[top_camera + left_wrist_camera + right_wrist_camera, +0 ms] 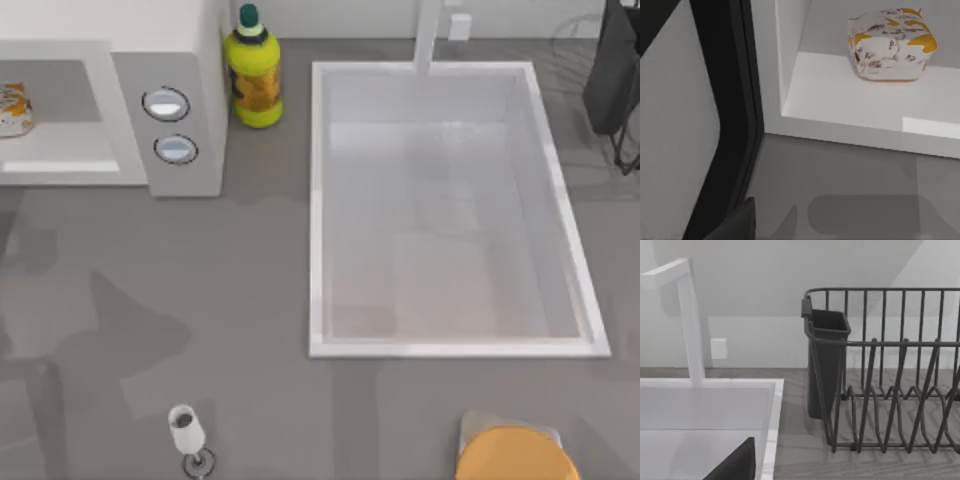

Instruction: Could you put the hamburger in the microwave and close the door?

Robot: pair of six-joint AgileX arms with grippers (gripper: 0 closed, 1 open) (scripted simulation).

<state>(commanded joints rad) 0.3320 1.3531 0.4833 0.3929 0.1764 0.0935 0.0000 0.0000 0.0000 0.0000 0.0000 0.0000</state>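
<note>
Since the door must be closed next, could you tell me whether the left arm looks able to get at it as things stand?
Probably yes: in the left wrist view the open door stands close by, nothing between, with the hamburger already inside the microwave.

Left tool (pixel 740 222) seen as one dark fingertip at its wrist view's edge, right tool (pixel 737 465) likewise.
</note>
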